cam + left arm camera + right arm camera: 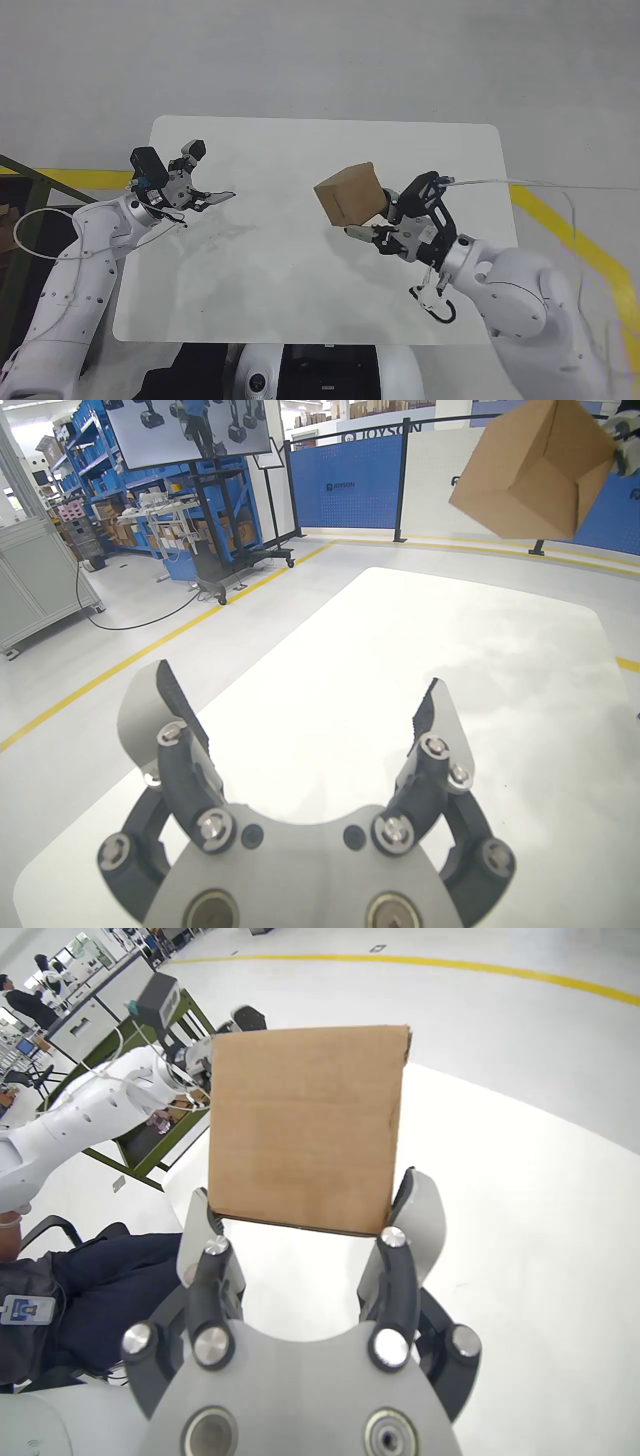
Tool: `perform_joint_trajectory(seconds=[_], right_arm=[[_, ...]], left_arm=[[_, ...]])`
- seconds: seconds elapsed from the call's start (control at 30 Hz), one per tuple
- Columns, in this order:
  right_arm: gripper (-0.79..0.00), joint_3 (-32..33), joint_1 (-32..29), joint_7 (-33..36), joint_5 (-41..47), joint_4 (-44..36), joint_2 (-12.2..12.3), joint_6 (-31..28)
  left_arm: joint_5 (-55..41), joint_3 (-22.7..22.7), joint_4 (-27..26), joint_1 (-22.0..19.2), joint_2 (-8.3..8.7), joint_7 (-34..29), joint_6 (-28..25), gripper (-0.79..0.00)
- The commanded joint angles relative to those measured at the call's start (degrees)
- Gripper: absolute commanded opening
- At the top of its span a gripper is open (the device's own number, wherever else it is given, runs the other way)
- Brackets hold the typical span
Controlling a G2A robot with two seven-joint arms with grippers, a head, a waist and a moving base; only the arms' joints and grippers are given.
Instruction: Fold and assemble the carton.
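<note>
Because the right gripper is pinching the cardboard carton only along the end nearest its wrist, most of the box is hanging out beyond the grip, and that is where trouble is likely waiting. With so little of the walls caught between the jaws, the carton could be pivoting or slipping free if the arm swings quickly, and dropping to the white table below. Squeezing harder to prevent this is risking the opposite fault. The cardboard walls are probably thin with nothing behind them, so they may be buckling inward and spoiling the folds. A flap edge is showing on one face in the left wrist view, and an off-centre push there could be springing it open. Whether the end facing the right gripper's palm is closed, I cannot tell.

The carton is hanging in the air above the table's right half, tilted with one corner pointing down. It is touching nothing but the right gripper, whose jaws are standing about the box's width apart and pressing on its opposite sides. The left gripper is hovering over the table's left part, jaws spread wide and holding nothing. It is well apart from the carton, with its open jaws facing across the table toward the box.
</note>
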Motion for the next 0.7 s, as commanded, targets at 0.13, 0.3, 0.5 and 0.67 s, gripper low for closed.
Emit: perform_joint_trajectory(seconds=[0.13, 0.3, 0.5, 0.67], right_arm=[[-0.785, -6.7, 4.0, 3.7, -5.0, 6.0, -0.6, 3.9], [-0.785, -11.6, 7.4, 6.4, -11.2, 8.7, -1.2, 9.2], [-0.785, -17.0, 10.5, 9.2, -17.0, 11.6, -2.1, 13.6], [-0.785, -20.9, 13.8, 11.1, -18.8, 15.7, -3.1, 15.1]], left_arm=[[0.0, 0.0, 0.0, 0.0, 0.0, 0.0, 0.0, 0.0], [0.0, 0.0, 0.0, 0.0, 0.0, 0.0, 0.0, 0.0], [0.0, 0.0, 0.0, 0.0, 0.0, 0.0, 0.0, 0.0], [0.0, 0.0, 0.0, 0.0, 0.0, 0.0, 0.0, 0.0]])
